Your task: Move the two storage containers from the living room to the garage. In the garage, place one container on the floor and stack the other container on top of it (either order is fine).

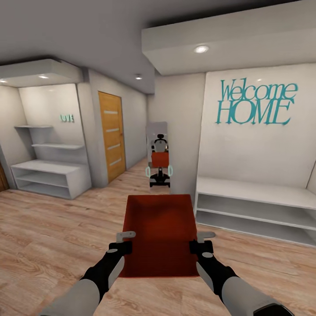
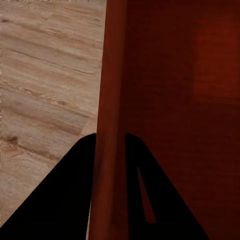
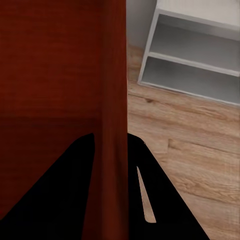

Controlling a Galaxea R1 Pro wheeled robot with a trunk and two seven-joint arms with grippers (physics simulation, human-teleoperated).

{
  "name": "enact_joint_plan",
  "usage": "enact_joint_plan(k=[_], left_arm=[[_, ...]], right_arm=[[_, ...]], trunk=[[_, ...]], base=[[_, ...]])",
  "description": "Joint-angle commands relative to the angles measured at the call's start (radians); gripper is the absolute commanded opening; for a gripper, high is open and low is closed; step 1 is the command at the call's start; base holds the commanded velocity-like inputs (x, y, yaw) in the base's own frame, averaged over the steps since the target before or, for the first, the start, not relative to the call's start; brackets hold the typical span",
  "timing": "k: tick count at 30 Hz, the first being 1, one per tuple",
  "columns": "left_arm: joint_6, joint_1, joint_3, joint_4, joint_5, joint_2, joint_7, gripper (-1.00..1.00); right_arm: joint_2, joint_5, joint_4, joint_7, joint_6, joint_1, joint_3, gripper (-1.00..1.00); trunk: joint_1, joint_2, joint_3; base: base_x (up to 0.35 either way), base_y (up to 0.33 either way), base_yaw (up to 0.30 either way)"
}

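You had a large legible sign before you: teal lettering (image 1: 256, 103) reading "Welcome HOME", in two lines, mounted on the white wall panel (image 1: 254, 153) above the low white shelf unit (image 1: 259, 210) to your right. A second, smaller set of teal letters (image 1: 67, 118) stood on the back wall of the alcove (image 1: 48, 109) to your left, above the floating shelves (image 1: 57, 145); it read "LOVE". Neither wrist view carried any text, label or number.

Wood-plank floor (image 1: 52, 228), white shelf units L (image 1: 50, 175) & R (image 1: 259, 210), teal "Welcome HOME" sign (image 1: 256, 103) (R wall), wooden door (image 1: 111, 134) far L.
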Motion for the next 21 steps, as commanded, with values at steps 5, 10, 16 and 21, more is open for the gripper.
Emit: enact_joint_plan(k=[5, 10, 16, 21], left_arm=[[0.006, 0.000, 0.074, 0.000, 0.007, 0.026, 0.022, -1.00], [0.006, 0.000, 0.074, 0.000, 0.007, 0.027, 0.022, -1.00], [0.006, 0.000, 0.074, 0.001, 0.007, 0.027, 0.022, -1.00], [0.006, 0.000, 0.074, 0.001, 0.007, 0.027, 0.022, -1.00]], right_arm=[[-0.001, 0.005, -0.003, -0.018, -0.043, -0.002, -0.047, -1.00], [-0.001, 0.005, -0.003, -0.019, -0.044, -0.002, -0.047, -1.00], [-0.001, 0.007, -0.003, -0.019, -0.044, -0.002, -0.047, -1.00], [-0.001, 0.007, -0.003, -0.019, -0.044, -0.002, -0.048, -1.00]], trunk=[[0.001, -0.001, -0.002], [0.001, -0.001, -0.002], [0.001, -0.001, -0.002], [0.001, -0.001, -0.002]], base=[[0.322, 0.000, 0.233], [0.322, 0.000, 0.265], [0.322, 0.000, 0.267], [0.322, 0.000, 0.267]])
